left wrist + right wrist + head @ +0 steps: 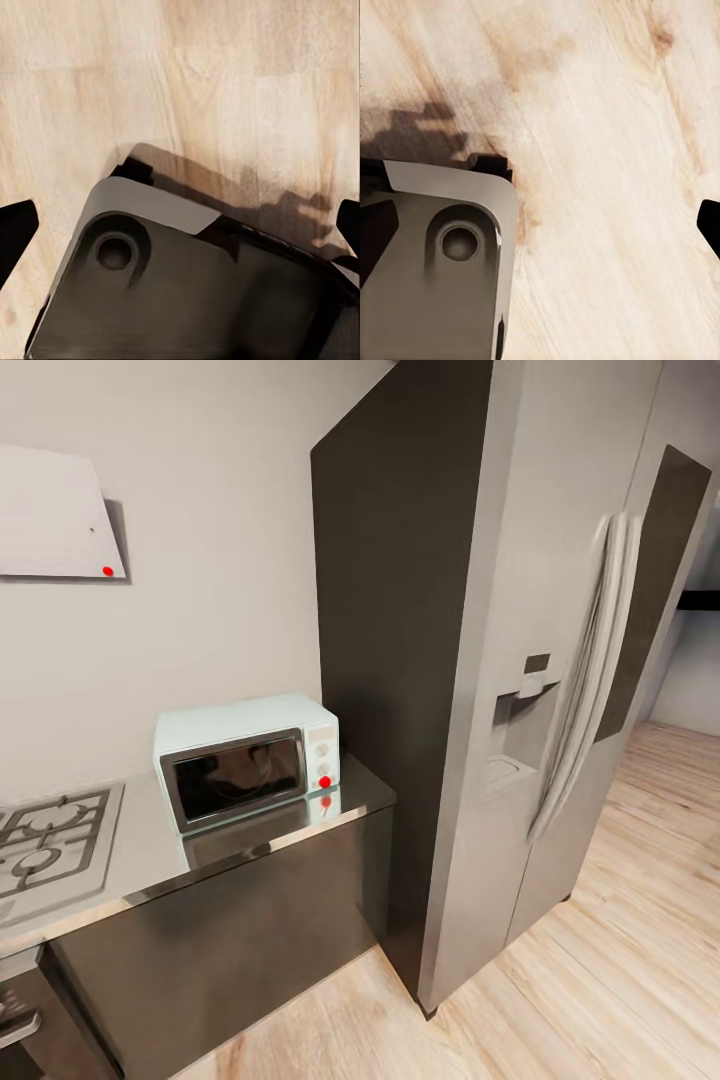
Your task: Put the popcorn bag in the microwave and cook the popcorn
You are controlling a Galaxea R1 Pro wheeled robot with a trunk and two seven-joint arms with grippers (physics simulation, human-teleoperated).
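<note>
The pale mint-blue microwave (245,760) stands on the reflective silver-grey countertop (150,850), close to its right end, with its dark glass door closed and a small red light (324,782) by the knobs. The popcorn bag and the popcorn are out of view. In the left wrist view my left gripper (180,236) is open, its dark fingertips (15,232) wide apart above the wood floor and my own grey base (187,300). My right gripper (540,232) is likewise open over floor, with nothing between its fingertips (375,236).
A steel gas hob (50,840) lies left of the microwave. A tall dark panel (400,610) and a grey fridge (560,660) rise right of the counter. Dark cabinets (230,940) sit below. Pale wood floor (620,920) stretches to the right.
</note>
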